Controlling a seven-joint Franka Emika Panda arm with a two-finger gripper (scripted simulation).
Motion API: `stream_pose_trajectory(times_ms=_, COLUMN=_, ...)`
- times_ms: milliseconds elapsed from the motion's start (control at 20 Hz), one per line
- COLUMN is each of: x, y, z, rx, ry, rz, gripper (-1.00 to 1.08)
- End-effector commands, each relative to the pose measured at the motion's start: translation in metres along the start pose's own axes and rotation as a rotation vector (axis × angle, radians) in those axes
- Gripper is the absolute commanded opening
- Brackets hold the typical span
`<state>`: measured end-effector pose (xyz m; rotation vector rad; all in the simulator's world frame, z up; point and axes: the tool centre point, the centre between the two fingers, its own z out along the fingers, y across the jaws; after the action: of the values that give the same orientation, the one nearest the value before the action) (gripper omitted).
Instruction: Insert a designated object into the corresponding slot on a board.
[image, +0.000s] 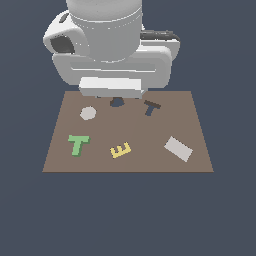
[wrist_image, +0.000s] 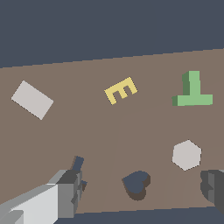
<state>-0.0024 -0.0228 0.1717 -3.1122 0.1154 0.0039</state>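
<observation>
Claw (wrist_image: 140, 192) open, empty, near heart hole (wrist_image: 136, 183). Move to green T (wrist_image: 193, 92) beside E (wrist_image: 120, 90); grip stem squarely.

We see only a plain, flat, dark blue-grey ground (image: 125, 215) stretching on every side. We find the light soft and even, without strong shadows.

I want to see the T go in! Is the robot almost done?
Not yet. Nothing is done: the green T lies loose on the board, far from the T-shaped slot, which is empty. The gripper is open, holding nothing. Grabbing, carrying and inserting remain.
</observation>
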Motion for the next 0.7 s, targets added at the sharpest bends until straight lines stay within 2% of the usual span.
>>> stream_pose_trajectory(times_ms=0, x=0.0, y=0.0, z=0.0, rx=0.0, ry=0.0, rz=0.0, gripper=1.0)
stream_pose_trajectory(times_ms=300, x=0.005, y=0.007, z=0.007, rx=-0.002, ry=0.0, rz=-0.002, gripper=1.0)
stream_pose_trajectory(times_ms=650, x=0.022, y=0.034, z=0.033, rx=-0.008, ry=0.001, rz=-0.01, gripper=1.0)
